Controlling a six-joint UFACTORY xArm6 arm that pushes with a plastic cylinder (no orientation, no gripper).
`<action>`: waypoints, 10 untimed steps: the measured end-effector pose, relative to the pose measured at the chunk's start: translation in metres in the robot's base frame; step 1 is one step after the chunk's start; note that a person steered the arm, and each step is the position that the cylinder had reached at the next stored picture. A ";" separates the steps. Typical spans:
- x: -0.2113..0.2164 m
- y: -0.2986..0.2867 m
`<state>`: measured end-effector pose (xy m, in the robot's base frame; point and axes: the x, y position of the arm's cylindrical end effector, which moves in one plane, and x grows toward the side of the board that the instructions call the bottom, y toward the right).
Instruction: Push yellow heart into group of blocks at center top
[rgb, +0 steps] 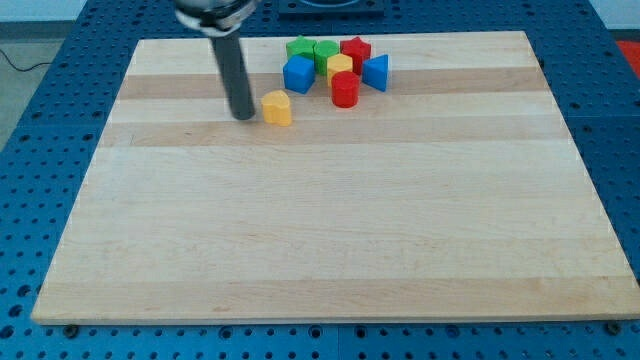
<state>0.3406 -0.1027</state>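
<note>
Camera view takes in the wooden board (330, 240) first, the biggest thing here, pale and smooth, so small blocks should slide on it easily. Next the dark rod, coming down from the view's top, with my tip (243, 117) just to the view's left of the yellow heart (277, 108), close beside it, contact too fine to call. There is no pincer on this arm, only the rod, so nothing spreads or pinches.

The heart looks light, rigid and low, likely to spin if nudged off-centre; my call is to press its left face squarely.

Counting the group at centre top: one blue cube (298, 75), one blue triangular block (376, 72), one red cylinder (345, 90), one red star (355, 49), two green blocks (303, 49), one yellow block (340, 66). One yellow heart stands apart, below and left of them.
</note>
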 end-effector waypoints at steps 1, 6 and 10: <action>-0.007 0.041; 0.038 0.093; 0.019 0.010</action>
<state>0.3595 -0.0930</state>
